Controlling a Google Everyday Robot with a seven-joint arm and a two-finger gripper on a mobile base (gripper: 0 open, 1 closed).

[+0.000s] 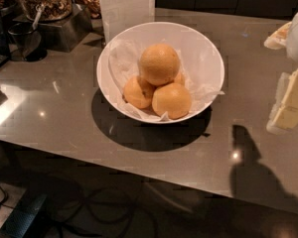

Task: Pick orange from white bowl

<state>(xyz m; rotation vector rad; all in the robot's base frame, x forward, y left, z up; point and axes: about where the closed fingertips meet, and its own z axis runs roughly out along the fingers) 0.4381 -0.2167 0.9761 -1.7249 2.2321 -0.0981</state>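
Observation:
The white bowl stands on the grey counter, lined with crumpled thin white paper. It holds several oranges in a pile. The orange, the largest one, lies on top of the pile, a little left of the bowl's middle. Two smaller oranges lie under it at the front, and a fourth barely shows behind. My gripper, white with pale yellow parts, hangs above the counter at the right edge of the camera view. It is well to the right of the bowl and touches nothing. It is partly cut off by the frame.
A white upright box stands just behind the bowl. Glass jars of nuts on a metal stand and a dark cup with a scoop are at the back left. The counter's front edge runs below the bowl.

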